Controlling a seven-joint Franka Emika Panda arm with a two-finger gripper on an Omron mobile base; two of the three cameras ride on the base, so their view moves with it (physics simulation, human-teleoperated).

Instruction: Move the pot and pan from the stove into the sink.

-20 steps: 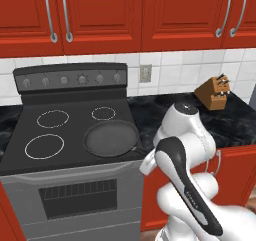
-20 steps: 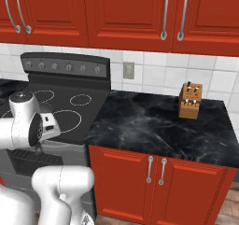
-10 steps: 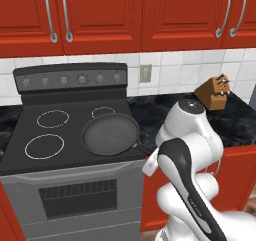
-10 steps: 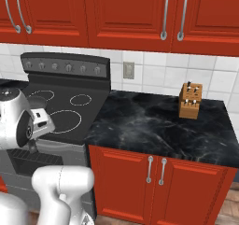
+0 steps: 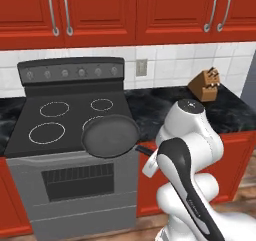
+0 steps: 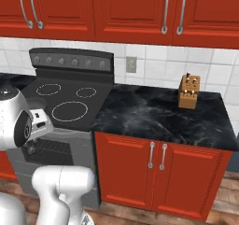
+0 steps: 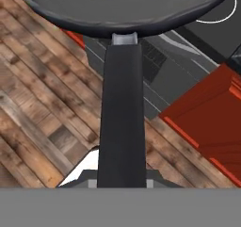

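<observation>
The pan [image 5: 110, 135] hangs in the air in front of the stove [image 5: 65, 120], its round black body overlapping the cooktop's front right corner and front edge as seen from the left base view. Its long straight handle [image 7: 121, 122] points back toward the white arm [image 5: 187, 150]. In the hand view, the handle runs straight up from the bottom middle to the rim of the pan, with wooden floor [image 7: 37, 108] and the grey oven front [image 7: 155, 70] beneath it. The hand [image 7: 121, 181] is closed on the near end of the handle; its fingertips are hidden behind the handle. The stove's four white burner rings are bare. To the right, a wooden knife block [image 6: 189, 92] stands on the black marbled countertop [image 6: 158, 114], near the tiled wall.
</observation>
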